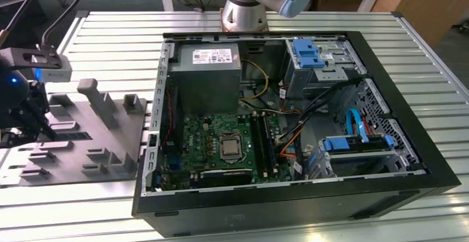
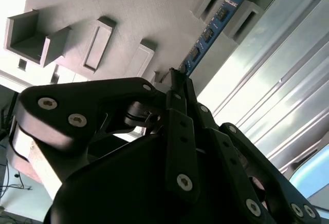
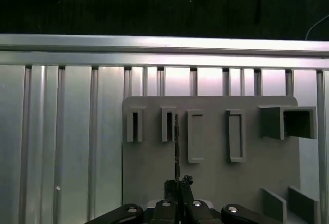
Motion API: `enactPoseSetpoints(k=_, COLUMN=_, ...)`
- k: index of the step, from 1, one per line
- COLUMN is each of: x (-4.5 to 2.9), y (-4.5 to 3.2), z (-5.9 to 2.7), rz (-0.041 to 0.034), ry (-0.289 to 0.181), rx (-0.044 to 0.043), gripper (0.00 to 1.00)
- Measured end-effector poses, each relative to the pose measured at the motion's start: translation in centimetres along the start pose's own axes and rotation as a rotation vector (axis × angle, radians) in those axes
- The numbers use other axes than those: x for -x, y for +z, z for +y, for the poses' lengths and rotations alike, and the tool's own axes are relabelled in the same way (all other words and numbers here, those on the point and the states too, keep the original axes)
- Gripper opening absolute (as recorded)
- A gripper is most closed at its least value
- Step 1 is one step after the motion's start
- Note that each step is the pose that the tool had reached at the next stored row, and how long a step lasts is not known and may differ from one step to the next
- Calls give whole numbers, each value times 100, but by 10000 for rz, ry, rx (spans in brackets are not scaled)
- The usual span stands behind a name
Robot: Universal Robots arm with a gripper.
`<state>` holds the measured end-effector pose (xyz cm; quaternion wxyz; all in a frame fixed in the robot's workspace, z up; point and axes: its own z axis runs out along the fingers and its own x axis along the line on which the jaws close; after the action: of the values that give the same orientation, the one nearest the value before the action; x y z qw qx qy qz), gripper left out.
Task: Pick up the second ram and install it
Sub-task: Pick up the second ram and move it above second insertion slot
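Gripper (image 3: 178,184) pinches second ram (image 3: 176,142) above holder tray (image 3: 216,183).

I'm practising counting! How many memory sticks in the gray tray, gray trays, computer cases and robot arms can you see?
second ram (memory stick): 1
gray tray: 1
computer case: 1
robot arm: 2
Total: 5
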<state>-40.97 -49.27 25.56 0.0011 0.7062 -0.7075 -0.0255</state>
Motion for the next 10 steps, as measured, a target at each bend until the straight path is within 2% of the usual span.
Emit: enactPoseSetpoints(k=10, x=3, y=-97, z=4, rz=-66, ry=-2, rx=1, gripper=14)
